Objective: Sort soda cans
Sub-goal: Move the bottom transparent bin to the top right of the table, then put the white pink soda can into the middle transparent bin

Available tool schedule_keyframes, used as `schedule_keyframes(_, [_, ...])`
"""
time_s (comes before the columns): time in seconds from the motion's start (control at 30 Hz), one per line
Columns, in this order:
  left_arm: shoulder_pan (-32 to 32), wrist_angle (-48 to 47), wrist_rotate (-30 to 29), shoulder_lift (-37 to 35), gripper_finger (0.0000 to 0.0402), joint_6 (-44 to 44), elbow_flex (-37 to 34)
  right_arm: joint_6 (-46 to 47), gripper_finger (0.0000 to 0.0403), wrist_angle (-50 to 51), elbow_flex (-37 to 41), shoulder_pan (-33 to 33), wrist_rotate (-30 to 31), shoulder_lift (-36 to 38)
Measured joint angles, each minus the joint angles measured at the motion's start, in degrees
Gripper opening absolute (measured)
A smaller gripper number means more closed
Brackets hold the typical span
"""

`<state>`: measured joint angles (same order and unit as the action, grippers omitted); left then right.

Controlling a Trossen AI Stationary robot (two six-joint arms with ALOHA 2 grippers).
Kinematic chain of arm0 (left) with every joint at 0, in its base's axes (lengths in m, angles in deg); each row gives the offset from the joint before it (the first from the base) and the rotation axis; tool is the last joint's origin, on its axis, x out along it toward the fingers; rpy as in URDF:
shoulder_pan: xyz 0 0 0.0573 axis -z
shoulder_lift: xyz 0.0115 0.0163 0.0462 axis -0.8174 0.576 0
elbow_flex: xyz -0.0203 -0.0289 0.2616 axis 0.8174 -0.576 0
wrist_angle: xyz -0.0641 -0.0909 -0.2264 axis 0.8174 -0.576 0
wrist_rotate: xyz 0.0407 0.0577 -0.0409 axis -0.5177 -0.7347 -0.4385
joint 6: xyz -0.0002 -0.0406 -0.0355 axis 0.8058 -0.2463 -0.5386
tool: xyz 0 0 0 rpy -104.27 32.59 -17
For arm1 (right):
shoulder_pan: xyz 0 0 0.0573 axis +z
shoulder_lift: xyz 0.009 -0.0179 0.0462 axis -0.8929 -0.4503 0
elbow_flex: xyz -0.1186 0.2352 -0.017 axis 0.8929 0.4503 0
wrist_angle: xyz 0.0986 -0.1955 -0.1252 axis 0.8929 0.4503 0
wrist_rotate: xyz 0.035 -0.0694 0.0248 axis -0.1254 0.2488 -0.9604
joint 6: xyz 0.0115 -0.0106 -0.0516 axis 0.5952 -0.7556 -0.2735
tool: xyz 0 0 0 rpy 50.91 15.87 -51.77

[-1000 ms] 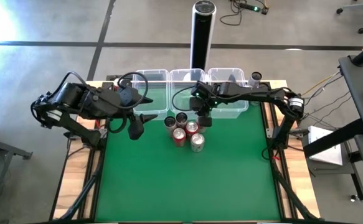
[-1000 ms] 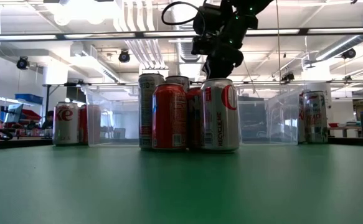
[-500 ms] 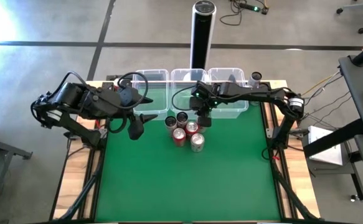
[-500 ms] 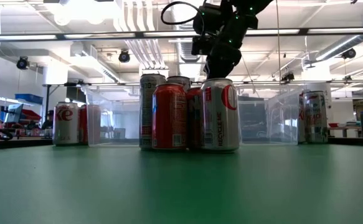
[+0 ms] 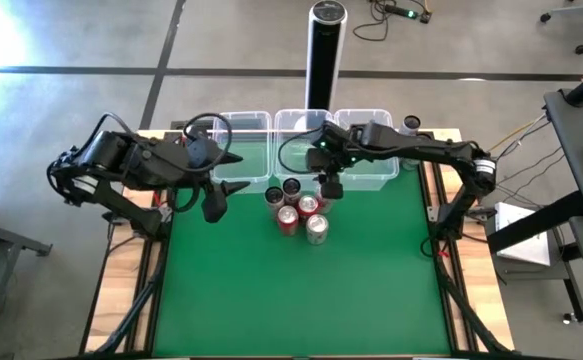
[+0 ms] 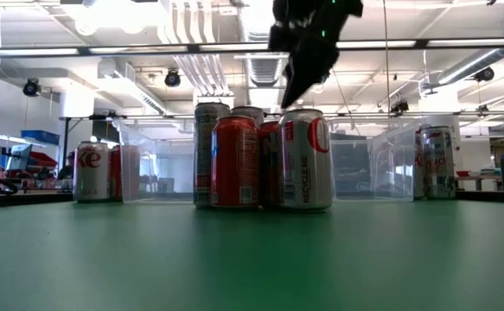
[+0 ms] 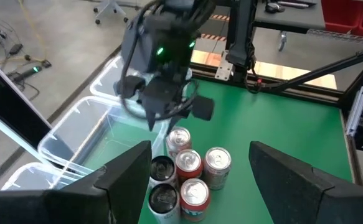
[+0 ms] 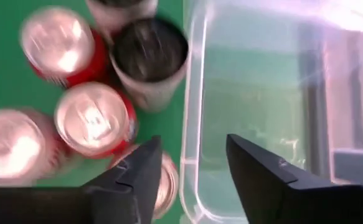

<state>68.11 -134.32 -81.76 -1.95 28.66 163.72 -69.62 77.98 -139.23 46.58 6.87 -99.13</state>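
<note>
Under the right claw: the right claw [image 5: 329,184] hung over the worktop [image 5: 301,290], above the bin-side edge of the cluster of soda cans [image 5: 297,208].
Right claw state: fingers [image 8: 265,180] stood spread apart, holding nothing.
Cans relative to right claw: in its wrist view two dark-topped cans [image 8: 150,59] and several red cans [image 8: 94,121] lay just below and to one side of the fingers; one can [image 8: 165,180] showed partly beneath a finger, its colour not clear.
Bin relative to right claw: the rim of a clear bin [image 8: 262,93] ran directly under the gap between the fingers, beside the cans.
Cluster from the low view: cans stood upright and packed together, a silver-white can [image 6: 306,159] at the front beside a red one [image 6: 235,161], with the right claw above them.
Left claw: the left claw [image 5: 223,193] hovered wide apart, empty, well to the side of the cluster, pointing toward it.
Other cans: another can [image 5: 412,124] stood beyond the bins; four more [image 6: 93,171] stood at the far edge in the low view.
</note>
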Motion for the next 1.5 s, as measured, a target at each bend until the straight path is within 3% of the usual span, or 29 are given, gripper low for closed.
schedule_keyframes(0.13, [0.34, 1.4, 0.0, -0.78, 0.0254, 1.57, 0.0, 1.6, 0.0215, -1.33, -3.73, 2.08, -1.77, -0.37])
schedule_keyframes(0.3, [1.74, 2.53, 0.01, -1.88, 0.0254, 3.0, 0.0, 6.08, 0.0261, -7.23, -3.6, 3.18, -3.58, -3.69])
schedule_keyframes(0.63, [4.63, 2.31, 0.03, -2.14, 0.0254, 2.86, 0.0, 7.8, 0.0334, -8.17, -4.35, 3.31, -4.89, -9.65])
schedule_keyframes(1.2, [4.68, 1.28, 0.04, -2.14, 0.0254, 2.79, 0.0, 5.08, 0.0307, -7.64, -4.35, 4.3, -7.41, -10.8])
schedule_keyframes(1.5, [4.68, 1.24, 0.04, -2.14, 0.0254, 2.74, 0.0, 1.72, 0.0315, -7.6, -4.35, 5.34, -7.44, -10.75])
